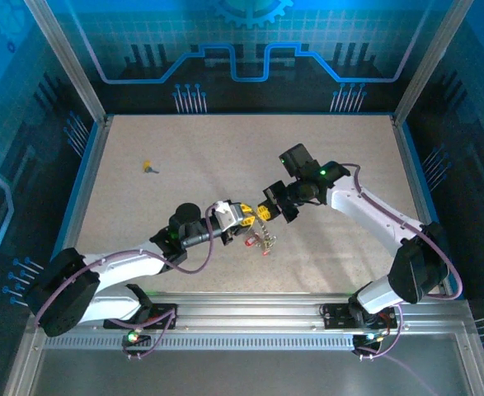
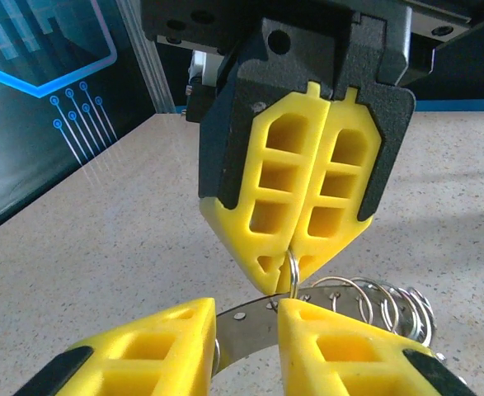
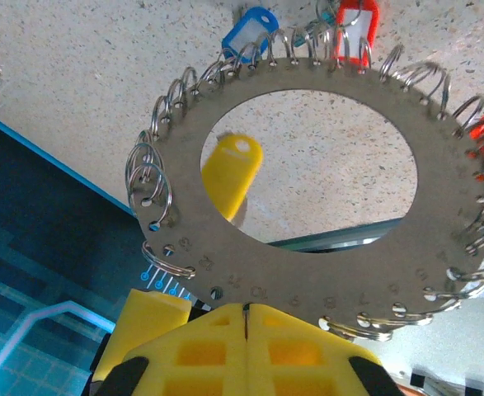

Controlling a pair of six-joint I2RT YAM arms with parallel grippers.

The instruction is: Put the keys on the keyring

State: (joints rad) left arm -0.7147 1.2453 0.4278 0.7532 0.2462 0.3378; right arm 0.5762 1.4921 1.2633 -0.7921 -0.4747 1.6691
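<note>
The keyring [image 3: 439,206] hangs above the middle of the bench [image 1: 332,157], rim clenched in the right tool [image 3: 246,318]; fingers [image 2: 143,355] of the left tool [image 2: 246,320] straddle the rim, grip impossible to tell.

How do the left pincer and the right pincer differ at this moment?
The right pincer is shut on the keyring; the left pincer has a gap between its fingers. Seen from above, the right reaches in from the right, the left from the left. Both have yellow fingers.
</note>
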